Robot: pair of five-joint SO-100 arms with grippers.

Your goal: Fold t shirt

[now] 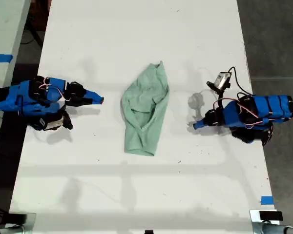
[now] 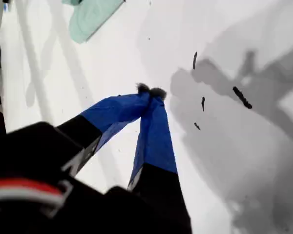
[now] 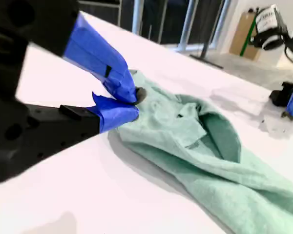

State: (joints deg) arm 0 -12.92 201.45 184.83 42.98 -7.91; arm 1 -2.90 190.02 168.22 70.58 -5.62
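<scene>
T shirt (image 1: 145, 111): lying crumpled mid-worktop (image 1: 88, 195), between both hands.
First hand (image 2: 150, 90): tips together, empty, well apart from it.
Second hand (image 3: 132, 105): tips together, empty, just beside it.

— How did my first gripper (image 1: 197, 125) sit?
— At the exterior view's right, on its blue arm, which lay low and pointed inward. Its blue-taped black fingers (image 2: 155, 136) met tip to tip, empty.
— And my second gripper (image 1: 98, 100)?
— At the exterior view's left, facing it, fingers likewise closed on nothing.
</scene>
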